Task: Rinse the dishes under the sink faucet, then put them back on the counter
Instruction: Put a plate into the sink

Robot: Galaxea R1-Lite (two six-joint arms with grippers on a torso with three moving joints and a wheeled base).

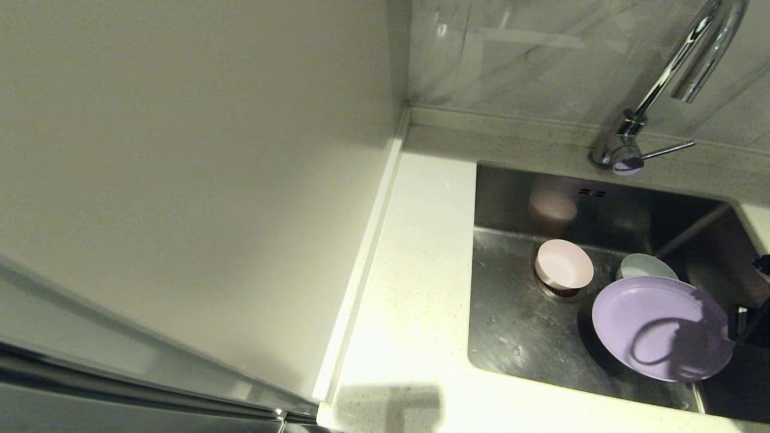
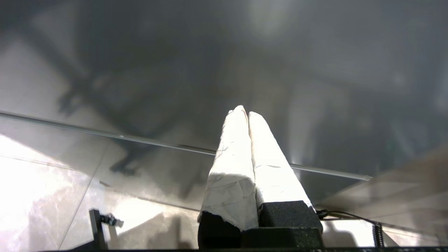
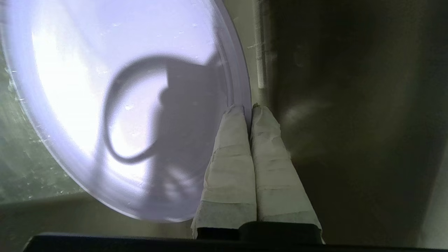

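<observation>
My right gripper (image 3: 247,107) is shut on the right rim of the lilac plate (image 3: 105,87), which passes between its fingertips. In the head view the lilac plate (image 1: 656,325) hangs slightly tilted over the right half of the sink (image 1: 517,337), with the right gripper (image 1: 737,325) at the frame's right edge. The light blue-grey bowl (image 1: 646,266) peeks out behind the plate. The pale pink bowl (image 1: 564,264) sits over the drain strainer (image 1: 562,293). The chrome faucet (image 1: 680,66) stands behind the sink, no water showing. My left gripper (image 2: 245,112) is shut and empty, parked out of the head view.
The white speckled counter (image 1: 415,270) runs left of and in front of the sink, bounded by a raised rim and a beige wall panel (image 1: 180,180). The faucet's side lever (image 1: 668,150) points right. Overflow slots (image 1: 592,193) mark the sink's back wall.
</observation>
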